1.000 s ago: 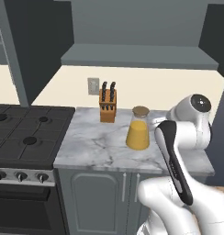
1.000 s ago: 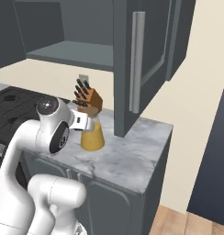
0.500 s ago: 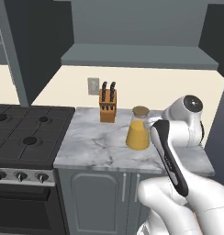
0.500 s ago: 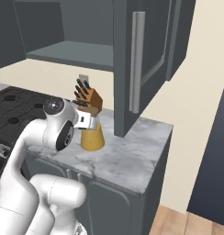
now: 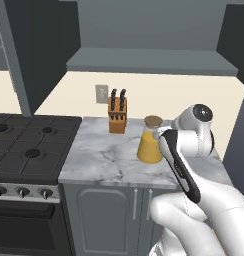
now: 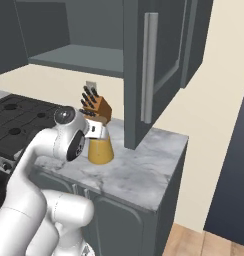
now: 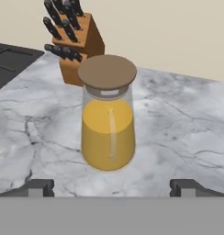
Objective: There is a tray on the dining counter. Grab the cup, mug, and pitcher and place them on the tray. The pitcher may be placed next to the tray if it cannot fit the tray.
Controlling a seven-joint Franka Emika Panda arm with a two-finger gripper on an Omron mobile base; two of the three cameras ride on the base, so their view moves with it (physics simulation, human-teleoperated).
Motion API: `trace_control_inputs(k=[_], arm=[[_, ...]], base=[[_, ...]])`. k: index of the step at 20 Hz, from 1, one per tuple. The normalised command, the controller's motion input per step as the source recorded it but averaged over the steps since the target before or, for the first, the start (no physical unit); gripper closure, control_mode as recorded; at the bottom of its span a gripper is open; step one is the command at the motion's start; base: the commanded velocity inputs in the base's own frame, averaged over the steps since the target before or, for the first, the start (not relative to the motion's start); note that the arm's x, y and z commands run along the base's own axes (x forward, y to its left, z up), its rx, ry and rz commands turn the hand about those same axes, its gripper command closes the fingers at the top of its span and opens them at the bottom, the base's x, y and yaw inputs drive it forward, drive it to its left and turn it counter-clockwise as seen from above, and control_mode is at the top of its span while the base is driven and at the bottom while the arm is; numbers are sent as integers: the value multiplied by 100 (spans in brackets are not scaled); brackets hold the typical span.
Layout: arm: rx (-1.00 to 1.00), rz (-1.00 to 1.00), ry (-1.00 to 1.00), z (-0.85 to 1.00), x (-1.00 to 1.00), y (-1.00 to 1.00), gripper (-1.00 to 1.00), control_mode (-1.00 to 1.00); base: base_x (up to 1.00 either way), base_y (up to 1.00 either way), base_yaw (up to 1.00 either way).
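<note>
The pitcher (image 7: 108, 133), a clear glass carafe of orange liquid with a round brown lid, stands upright on the short marble-topped cabinet counter (image 7: 182, 124). In the hand view my gripper (image 7: 114, 188) is open, with its two dark fingertips (image 7: 38, 187) spread wide on either side of the pitcher's base and a little short of it. Nothing is between them. From the base, the pitcher (image 5: 150, 145) (image 6: 100, 150) stands just beyond my bent white arm. The tray, cup, mug and dining counter are out of view.
A wooden knife block (image 5: 117, 115) (image 7: 75, 39) stands behind and left of the pitcher, by the wall. A black stove (image 5: 29, 145) adjoins the counter (image 5: 104, 160) on the left. An open grey cabinet door (image 6: 149, 70) hangs over the counter's right part.
My arm has swung a little forward and left, toward the pitcher. The pitcher and knife block have stayed put, and the gripper has stayed open.
</note>
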Motion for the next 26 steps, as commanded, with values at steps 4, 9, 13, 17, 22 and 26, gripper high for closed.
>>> trace_control_inputs(k=[4, 9, 13, 17, 22, 26], arm=[[0, 0, 0, -14, 33, 0, -100, -100], [0, 0, 0, -14, 32, 0, -100, -100], [0, 0, 1, -13, 27, 0, -100, -100], [0, 0, 3, -12, 22, 0, -100, -100], [0, 0, 2, -13, 21, 0, -100, -100], [0, 0, 3, -18, 18, 0, -100, -100]], base=[[0, 0, 0], [0, 0, 0], [0, 0, 0], [0, 0, 0], [0, 0, 0], [0, 0, 0]])
